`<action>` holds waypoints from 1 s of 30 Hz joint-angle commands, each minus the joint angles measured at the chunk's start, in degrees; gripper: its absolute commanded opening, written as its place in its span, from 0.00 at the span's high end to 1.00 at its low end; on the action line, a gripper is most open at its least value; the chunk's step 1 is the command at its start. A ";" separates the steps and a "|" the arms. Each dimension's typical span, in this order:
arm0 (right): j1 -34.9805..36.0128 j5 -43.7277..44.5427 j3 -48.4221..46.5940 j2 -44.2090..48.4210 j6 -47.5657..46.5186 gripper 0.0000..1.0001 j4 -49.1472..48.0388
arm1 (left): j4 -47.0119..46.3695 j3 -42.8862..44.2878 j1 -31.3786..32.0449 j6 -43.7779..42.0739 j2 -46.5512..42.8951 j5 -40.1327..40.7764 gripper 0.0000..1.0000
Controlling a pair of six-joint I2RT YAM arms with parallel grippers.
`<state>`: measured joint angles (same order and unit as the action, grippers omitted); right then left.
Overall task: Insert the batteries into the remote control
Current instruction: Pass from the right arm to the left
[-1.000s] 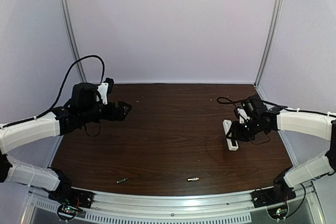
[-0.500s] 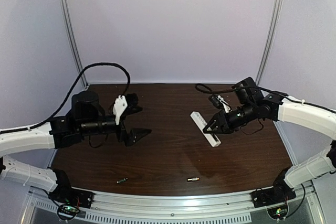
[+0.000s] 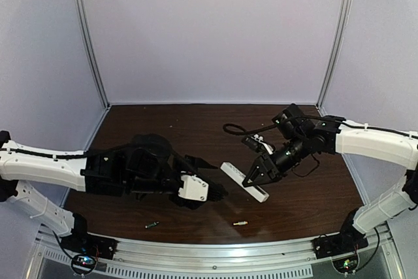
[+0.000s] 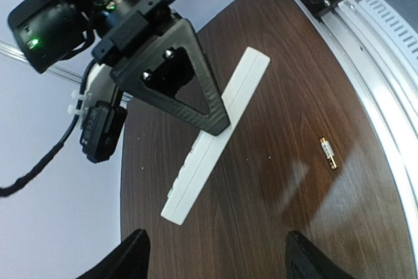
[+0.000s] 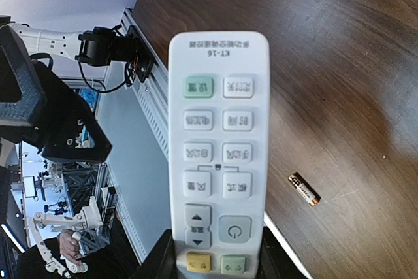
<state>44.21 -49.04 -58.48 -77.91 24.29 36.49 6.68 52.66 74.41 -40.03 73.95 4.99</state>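
The white remote control [image 3: 232,172] hangs slanted above the table's middle, my right gripper [image 3: 256,176] shut on one end of it. The right wrist view shows its button face [image 5: 219,129] clamped between my two fingers [image 5: 160,259]. My left gripper [image 3: 219,178] is open just left of the remote's free end, with nothing between its fingertips [image 4: 130,256]. From the left wrist the remote [image 4: 215,135] lies ahead of those open jaws. Two batteries rest near the front edge, one at the left [image 3: 152,225] and one at the right [image 3: 240,223], [image 4: 328,153], [image 5: 304,189].
A metal rail [image 3: 215,253] runs along the table's near edge, just in front of the batteries. Pale walls with corner posts [image 3: 88,37] close the back and sides. Black cables [image 3: 238,127] loop over the table behind the right wrist.
The right gripper carried the remote from the right side to the middle. The left arm swung in from the far left to the centre, its open gripper now beside the remote.
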 commanded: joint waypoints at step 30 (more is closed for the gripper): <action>9.86 2.51 -11.83 -8.55 -2.93 0.70 8.35 | 5.18 6.20 4.55 -6.82 11.45 11.72 0.85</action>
<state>53.71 -50.68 -65.47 -86.11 24.88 39.86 11.55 57.82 78.85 -49.36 85.76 16.14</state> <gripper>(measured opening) 0.367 0.206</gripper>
